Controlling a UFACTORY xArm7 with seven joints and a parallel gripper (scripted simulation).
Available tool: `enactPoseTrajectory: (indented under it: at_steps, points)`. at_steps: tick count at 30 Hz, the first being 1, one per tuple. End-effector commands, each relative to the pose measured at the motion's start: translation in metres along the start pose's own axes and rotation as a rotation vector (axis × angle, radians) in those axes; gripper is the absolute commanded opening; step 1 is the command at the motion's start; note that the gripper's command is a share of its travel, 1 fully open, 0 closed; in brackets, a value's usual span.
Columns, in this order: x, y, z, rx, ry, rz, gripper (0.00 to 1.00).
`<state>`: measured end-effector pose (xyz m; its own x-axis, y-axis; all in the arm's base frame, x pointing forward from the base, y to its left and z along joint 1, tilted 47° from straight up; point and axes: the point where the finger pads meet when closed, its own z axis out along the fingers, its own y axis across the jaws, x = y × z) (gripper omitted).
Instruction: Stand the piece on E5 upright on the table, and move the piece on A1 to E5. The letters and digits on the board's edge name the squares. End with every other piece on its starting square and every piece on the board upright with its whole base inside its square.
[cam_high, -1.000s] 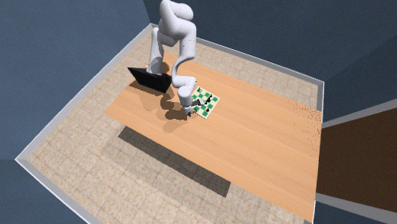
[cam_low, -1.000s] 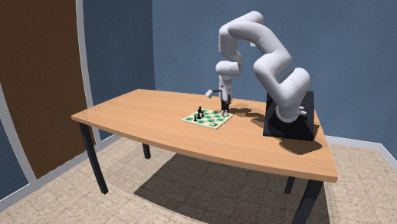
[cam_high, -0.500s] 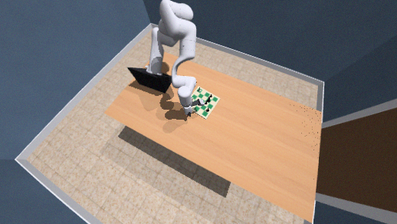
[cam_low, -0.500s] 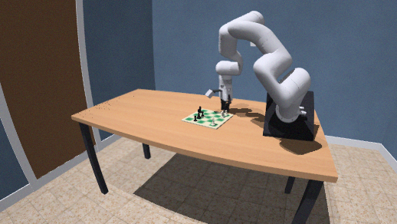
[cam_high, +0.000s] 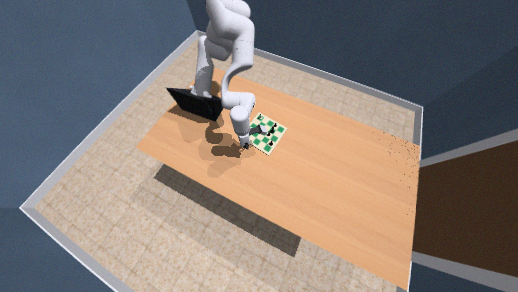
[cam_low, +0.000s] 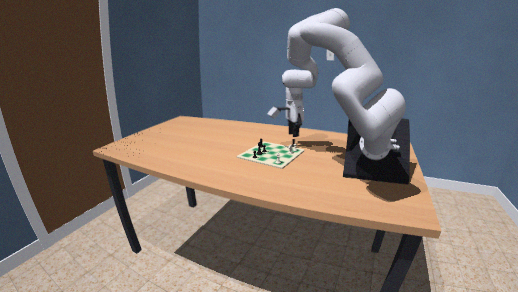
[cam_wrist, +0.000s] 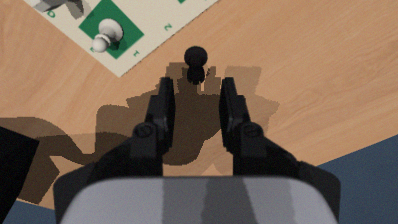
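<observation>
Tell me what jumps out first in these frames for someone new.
The big white arm arching from its black base over a small green-and-cream chessboard on the wooden table. In the wrist view, a black pawn stands upright on the wood just off the board's corner, ahead of the open gripper. A white pawn sits on a green corner square nearby.

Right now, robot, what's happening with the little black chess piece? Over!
Gripper open, holding nothing. Black pawn upright on the table, off the board, just beyond the fingertips. White pawn on its corner square. Nothing in the way.
</observation>
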<state>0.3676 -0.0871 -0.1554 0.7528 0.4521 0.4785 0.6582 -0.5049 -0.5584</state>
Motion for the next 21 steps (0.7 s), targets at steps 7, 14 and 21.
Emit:
enactPoseTrajectory:
  at_steps: [7,14,21]
  points:
    - [0.000,0.001,-0.042,-0.003,0.000,0.000,0.37]
    - [0.000,0.001,-0.047,-0.003,0.000,0.000,1.00]
    - [0.000,0.001,-0.047,-0.003,0.000,0.000,1.00]
